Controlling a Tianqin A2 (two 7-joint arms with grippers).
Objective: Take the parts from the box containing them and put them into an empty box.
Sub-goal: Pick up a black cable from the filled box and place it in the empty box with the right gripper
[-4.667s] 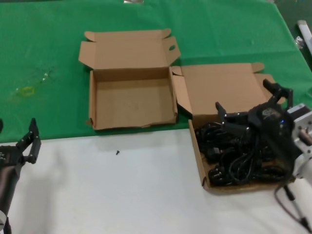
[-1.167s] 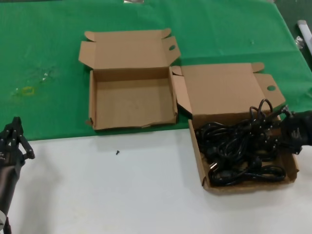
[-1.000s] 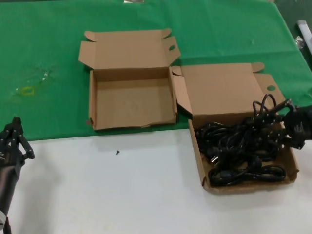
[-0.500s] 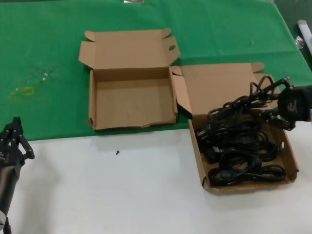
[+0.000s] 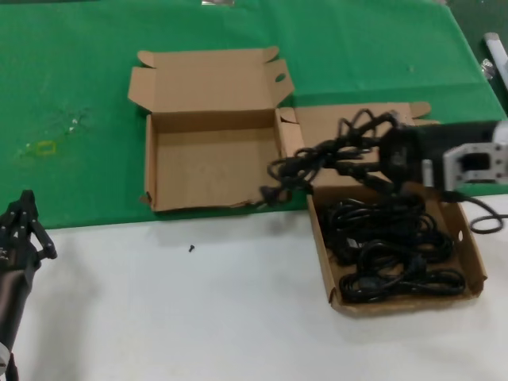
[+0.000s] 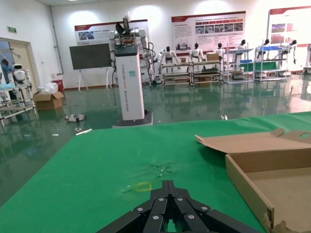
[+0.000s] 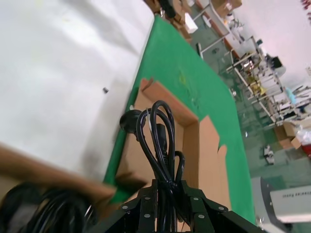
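Observation:
The empty box (image 5: 214,163) lies open on the green cloth, left of centre. The box containing the parts (image 5: 475,252) sits to its right, with several coiled black cables (image 5: 393,246) inside. My right gripper (image 5: 379,155) is shut on a bundle of black cable (image 5: 317,159) and holds it in the air above the gap between the boxes, its plug hanging near the empty box's right wall. In the right wrist view the gripper (image 7: 167,187) clamps the cable loops (image 7: 158,131) above the empty box (image 7: 136,155). My left gripper (image 5: 28,218) is shut and empty at the table's left edge.
A small black screw (image 5: 191,248) lies on the white table in front of the empty box. A yellow mark (image 5: 44,148) is on the green cloth at the left. Both box lids stand open at the back. The left wrist view shows the empty box's corner (image 6: 252,194).
My right gripper has lifted a cable bundle out of the right box and carried it left toward the empty box. The left gripper, open earlier, has closed and stayed nearly still since.

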